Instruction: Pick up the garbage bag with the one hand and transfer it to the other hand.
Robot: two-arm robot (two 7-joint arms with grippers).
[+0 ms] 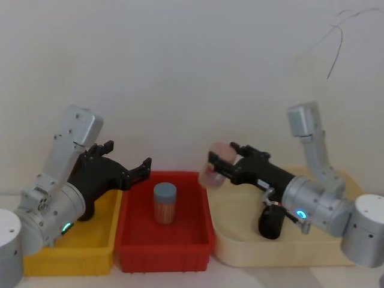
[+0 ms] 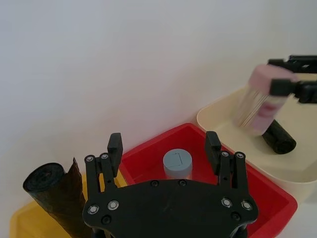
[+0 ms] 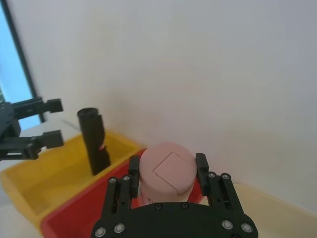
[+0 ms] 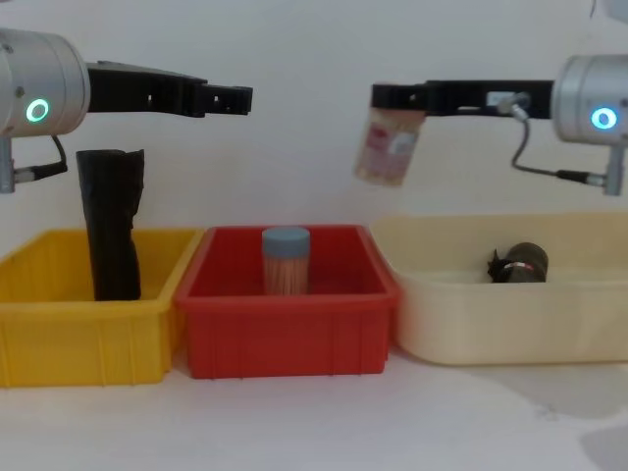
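1. Red plastic formed the middle bin [image 4: 285, 339], which serves as the landmark; it stood on the pale bench [image 4: 314, 422] between a yellow bin [image 4: 88, 334] on its left and a cream tray [image 4: 510, 324] on its right.
2. Inside the red bin, a jar with a grey-blue lid [image 1: 165, 203] stood upright, its body filled with thin, pale sticks.
3. The garbage bag [image 4: 518, 264], a thick black roll, lay on its side in the cream tray, to the right of the red bin, with neither end effector touching it.
4. A taller, slimmer black roll [image 4: 110, 224] stood upright in the yellow bin, left of the red bin, with a loose flap of film at its top.
5. The left end effector [image 1: 129, 161], on the arm with the green ring light, hung above the red bin's left rim, over the edge it shares with the yellow bin. Its fingers were spread wide and held nothing.
6. The right end effector [image 1: 217, 167], on the arm with the blue ring light, hung above the red bin's right rim. Its fingers were closed on a pink-lidded jar [image 4: 389, 145], gripping it near the lid.
7. That pink-lidded jar was tilted and clear of both the red bin and the cream tray, higher than the grey-blue jar.
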